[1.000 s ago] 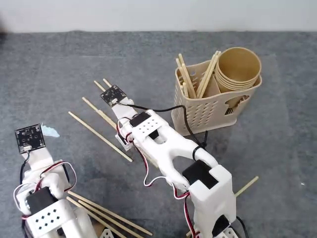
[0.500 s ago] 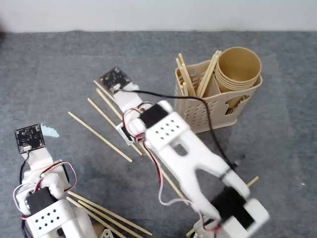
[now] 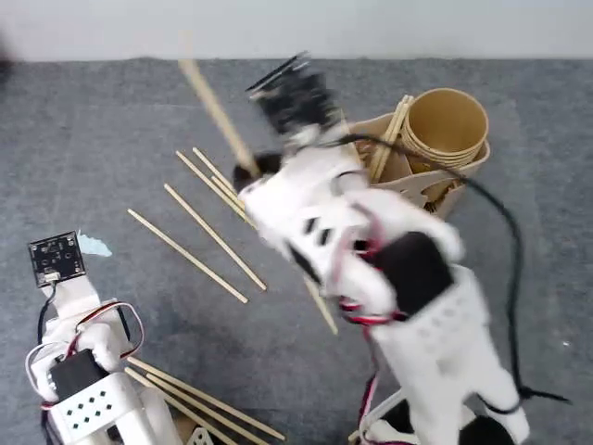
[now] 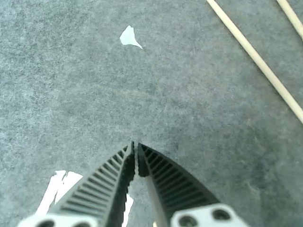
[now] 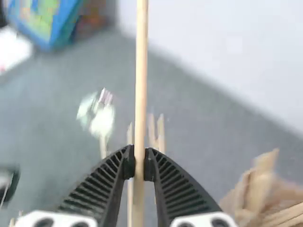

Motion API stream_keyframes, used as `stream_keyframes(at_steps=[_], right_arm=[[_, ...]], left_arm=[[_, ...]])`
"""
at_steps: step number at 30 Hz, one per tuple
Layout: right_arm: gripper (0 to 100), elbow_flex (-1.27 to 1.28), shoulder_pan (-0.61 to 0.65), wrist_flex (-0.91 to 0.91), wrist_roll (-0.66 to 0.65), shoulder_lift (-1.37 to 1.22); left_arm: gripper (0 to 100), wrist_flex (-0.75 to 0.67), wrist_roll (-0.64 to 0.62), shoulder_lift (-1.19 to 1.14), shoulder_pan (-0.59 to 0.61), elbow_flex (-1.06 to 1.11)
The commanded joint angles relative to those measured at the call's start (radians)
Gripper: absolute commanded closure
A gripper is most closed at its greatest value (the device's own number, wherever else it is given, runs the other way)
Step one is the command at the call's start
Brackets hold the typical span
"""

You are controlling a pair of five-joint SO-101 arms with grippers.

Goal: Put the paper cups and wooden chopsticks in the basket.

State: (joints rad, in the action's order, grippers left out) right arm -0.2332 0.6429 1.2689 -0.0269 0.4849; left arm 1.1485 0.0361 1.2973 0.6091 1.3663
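Note:
My right gripper (image 5: 138, 163) is shut on a wooden chopstick (image 5: 141, 75), which it holds up in the air. From the high view that chopstick (image 3: 215, 109) sticks up and to the left of the raised right arm, beside the beige basket (image 3: 419, 183). The basket holds stacked paper cups (image 3: 448, 125) and several chopsticks (image 3: 390, 133). Several more chopsticks (image 3: 211, 235) lie on the grey mat left of the arm. My left gripper (image 4: 134, 152) is shut on nothing, low over the mat at the front left.
A few chopsticks (image 3: 206, 400) lie by the left arm's base at the front. A small pale scrap (image 4: 129, 37) lies on the mat ahead of the left gripper. The mat's far left and far middle are open.
My right arm has lifted a chopstick off the mat and raised it almost straight up. The left arm has kept still.

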Motion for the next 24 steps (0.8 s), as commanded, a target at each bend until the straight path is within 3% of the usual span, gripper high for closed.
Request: stream_keyframes(at_steps=[1,9,14,24], right_arm=[[99.1,-0.17,-0.085,-0.039,-0.009,0.041],[99.1,-0.215,-0.285,-0.269,-0.003,0.041],[99.1,-0.169,-0.337,-0.42,-0.008,0.05],[99.1,0.262,-0.458,-0.765,0.0,0.111]], left_arm=[[99,-0.02,-0.005,0.012,-0.003,-0.01],[99,-0.02,-0.005,0.012,-0.003,-0.01],[99,-0.02,-0.005,0.012,-0.003,-0.01],[99,-0.02,-0.005,0.012,-0.003,-0.01]])
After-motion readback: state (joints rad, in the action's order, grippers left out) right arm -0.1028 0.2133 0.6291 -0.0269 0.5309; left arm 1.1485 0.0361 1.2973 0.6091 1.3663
